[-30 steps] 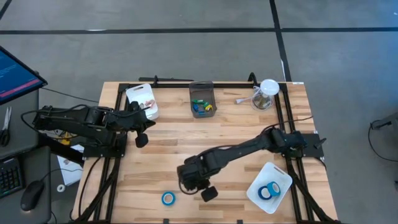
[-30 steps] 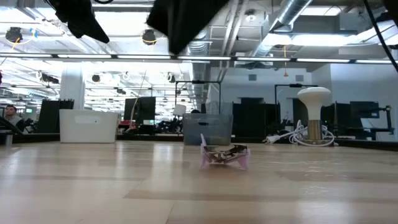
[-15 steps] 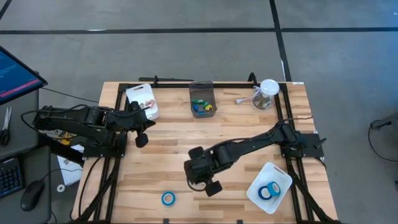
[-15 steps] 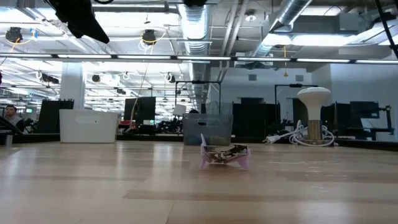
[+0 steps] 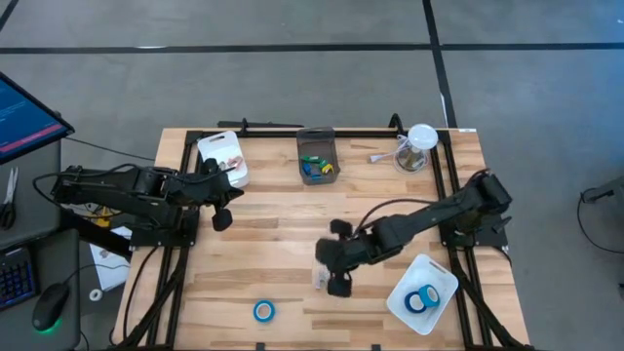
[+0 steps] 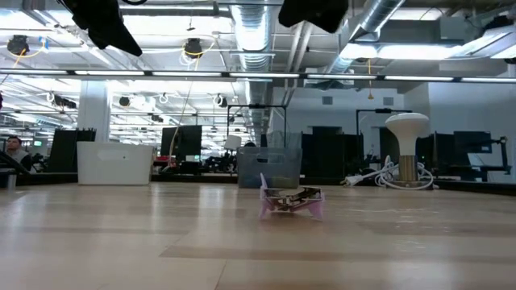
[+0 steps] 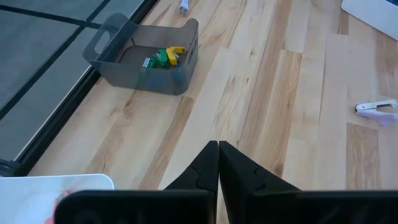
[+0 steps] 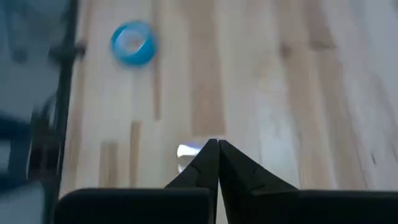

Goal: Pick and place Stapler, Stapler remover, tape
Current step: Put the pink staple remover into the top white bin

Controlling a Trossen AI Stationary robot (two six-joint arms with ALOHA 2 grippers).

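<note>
Right gripper (image 5: pixel 334 268): fingers pressed together tip to tip in its wrist view, nothing between them. It hangs above the mid-table boards, over a small pale stapler remover (image 5: pixel 321 280) whose end peeks out at the fingertips (image 8: pixel 194 150). Left gripper (image 5: pixel 220 200): fingers likewise closed flat on each other, empty, parked near the table's left edge beside a white tray (image 5: pixel 224 156).

Change since half a second ago: the right arm has swung toward the table's right side, away from the loose tape roll (image 5: pixel 263 311) near the front edge. The left arm has not moved.

Two more blue rolls (image 5: pixel 423 299) lie in the white bin (image 5: pixel 436 273) at front right.

The low and left wrist views both show the remover's pinkish, splayed form standing on the wood (image 6: pixel 290 200). The high and left wrist views look into the grey bin (image 7: pixel 144 55) at its green and yellow pieces.
</note>
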